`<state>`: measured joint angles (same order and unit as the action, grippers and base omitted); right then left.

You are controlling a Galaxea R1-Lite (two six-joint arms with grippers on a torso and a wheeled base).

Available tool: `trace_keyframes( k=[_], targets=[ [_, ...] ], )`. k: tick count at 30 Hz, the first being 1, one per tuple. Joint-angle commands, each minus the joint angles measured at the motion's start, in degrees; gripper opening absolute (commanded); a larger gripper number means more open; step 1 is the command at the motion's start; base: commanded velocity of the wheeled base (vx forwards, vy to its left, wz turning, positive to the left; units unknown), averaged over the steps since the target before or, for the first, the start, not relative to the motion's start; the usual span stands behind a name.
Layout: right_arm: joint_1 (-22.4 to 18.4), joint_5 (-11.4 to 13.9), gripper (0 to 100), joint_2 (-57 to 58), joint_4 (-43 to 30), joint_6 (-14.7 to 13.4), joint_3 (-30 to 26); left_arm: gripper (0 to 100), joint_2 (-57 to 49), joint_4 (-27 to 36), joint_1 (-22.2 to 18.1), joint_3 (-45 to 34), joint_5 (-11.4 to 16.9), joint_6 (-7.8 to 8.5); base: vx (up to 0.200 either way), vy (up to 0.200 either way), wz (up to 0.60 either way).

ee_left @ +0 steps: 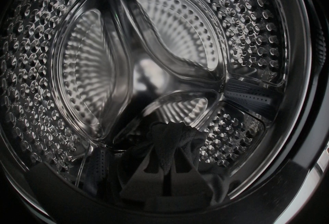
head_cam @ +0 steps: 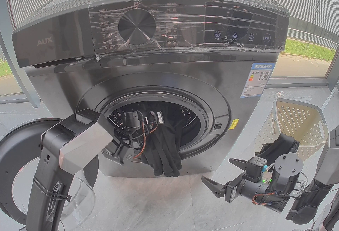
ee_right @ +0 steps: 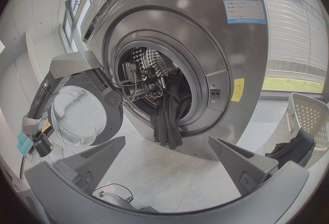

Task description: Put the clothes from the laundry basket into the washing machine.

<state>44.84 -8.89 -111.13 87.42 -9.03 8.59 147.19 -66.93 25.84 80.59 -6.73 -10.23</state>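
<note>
The left arm reaches through the washer's (head_cam: pixel 212 80) open port, and its gripper (ee_left: pixel 169 166) sits deep in the drum (ee_left: pixel 85 64), low toward the bottom wall. Its fingers are pressed together with a bunch of dark garment (ee_left: pixel 174 139) caught between the tips, which looks like a way to carry the cloth far enough in to land in the drum rather than at the mouth. The lower part of that garment (head_cam: pixel 166 150) lies outside, draped over the lower lip of the port and hanging down the washer's front, so I judge this piece only partly loaded. The door (head_cam: pixel 21 157) is swung fully open to the washer's left, clear of the arm.

The right gripper (head_cam: pixel 217 170) hovers above the floor, between the washer's front and the basket (head_cam: pixel 303 115), jaws spread wide and holding nothing. More dark clothes (head_cam: pixel 282 147) spill over the basket's near rim, just beside that arm, probably the next load.
</note>
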Motion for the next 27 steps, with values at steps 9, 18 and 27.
trace_keyframes(
  k=[9, 18, 27],
  targets=[
    [0.1, 0.0, 100, 0.0, 0.0, 0.0, -0.1, 100, 2.5, -1.1, -1.4, 4.2, -1.7, -0.32, 0.000, 0.000, 0.00],
    [0.1, 0.0, 100, 0.0, 0.0, 0.0, -0.1, 100, -9.3, 3.1, 0.4, -13.9, 5.5, -0.32, 0.000, 0.000, 0.00],
    [0.4, 0.0, 100, 0.0, 0.1, 0.1, -0.1, 100, -13.9, 7.1, 3.6, -21.9, 12.7, -0.23, 0.000, 0.000, 0.00]
  ],
)
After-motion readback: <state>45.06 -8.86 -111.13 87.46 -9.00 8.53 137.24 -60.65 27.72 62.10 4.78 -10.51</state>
